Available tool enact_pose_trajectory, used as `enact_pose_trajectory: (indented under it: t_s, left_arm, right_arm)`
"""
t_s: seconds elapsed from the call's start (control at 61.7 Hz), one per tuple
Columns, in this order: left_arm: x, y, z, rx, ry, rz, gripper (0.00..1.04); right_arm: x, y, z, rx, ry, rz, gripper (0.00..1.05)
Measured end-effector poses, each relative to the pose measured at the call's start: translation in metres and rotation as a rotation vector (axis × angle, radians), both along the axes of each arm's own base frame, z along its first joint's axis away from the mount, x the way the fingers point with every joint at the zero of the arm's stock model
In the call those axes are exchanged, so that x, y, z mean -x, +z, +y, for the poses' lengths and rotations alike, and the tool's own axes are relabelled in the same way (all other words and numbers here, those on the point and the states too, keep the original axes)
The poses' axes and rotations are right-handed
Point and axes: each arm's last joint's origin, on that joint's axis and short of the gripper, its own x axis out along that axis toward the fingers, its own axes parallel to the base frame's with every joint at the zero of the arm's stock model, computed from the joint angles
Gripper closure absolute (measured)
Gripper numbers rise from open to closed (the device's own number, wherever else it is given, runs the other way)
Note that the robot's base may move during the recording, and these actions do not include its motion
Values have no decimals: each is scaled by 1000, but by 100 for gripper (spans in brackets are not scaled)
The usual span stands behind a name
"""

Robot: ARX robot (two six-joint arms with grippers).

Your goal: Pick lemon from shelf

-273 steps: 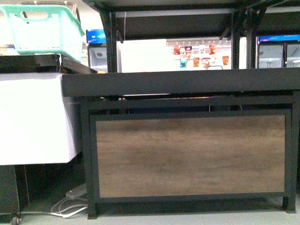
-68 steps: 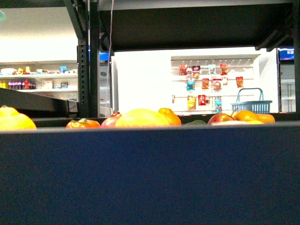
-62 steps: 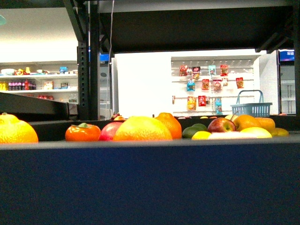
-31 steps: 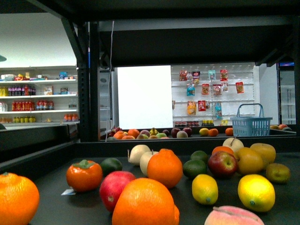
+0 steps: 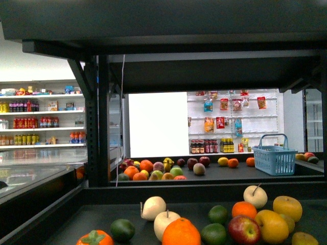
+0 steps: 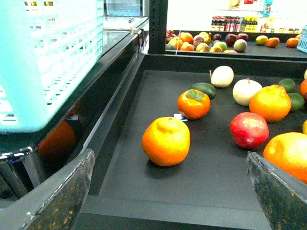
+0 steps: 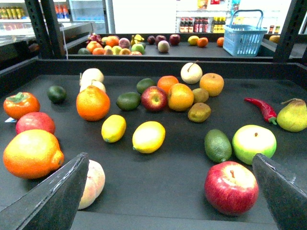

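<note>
Two lemons lie side by side on the black shelf [image 7: 163, 191] in the right wrist view: a fuller one [image 7: 148, 136] and a smaller one [image 7: 113, 128]. My right gripper [image 7: 168, 203] hovers open over the tier's front edge, short of both, its fingers [image 7: 53, 201] wide apart. My left gripper [image 6: 168, 196] is open too, at the shelf's [image 6: 201, 177] left front corner, facing an orange [image 6: 166, 140]. In the front view the shelf's frame [image 5: 102, 127] and the back fruit show, but no lemon.
Near my right fingers lie a red apple [image 7: 231, 187] and a peach [image 7: 93, 183]. A green apple [image 7: 254, 141], an avocado [image 7: 218, 145], a red chili [image 7: 261, 109] and a pear [image 7: 292, 115] sit further right. A teal basket [image 6: 48, 62] hangs beside the left arm.
The front view has climbed from the stand's wooden lower panel, past the tier's edge, to look over the fruit. The lemons seen half a second ago have dropped below its frame.
</note>
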Motion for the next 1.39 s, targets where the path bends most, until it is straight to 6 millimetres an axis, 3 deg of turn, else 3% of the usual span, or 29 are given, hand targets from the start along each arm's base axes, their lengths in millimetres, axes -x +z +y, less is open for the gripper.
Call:
enact_pose_trajectory:
  t_s: [0.859,1.005,1.086,1.297,1.394]
  left_arm:
    - [0,0,0,0,1,0,8]
    - [-7,-1,2,297,166,249,8]
    - [-17,20,10,513,185,273,8]
    - [-57,121,51,896,204,184,8]
    - [-75,146,75,1015,229,155,8]
  right_arm:
    - [0,0,0,1,0,0,2]
    - [0,0,0,0,0,0,2]
    - [0,0,0,1,0,0,2]
    - [0,0,0,1,0,0,2]
    - [0,0,0,1,0,0,2]
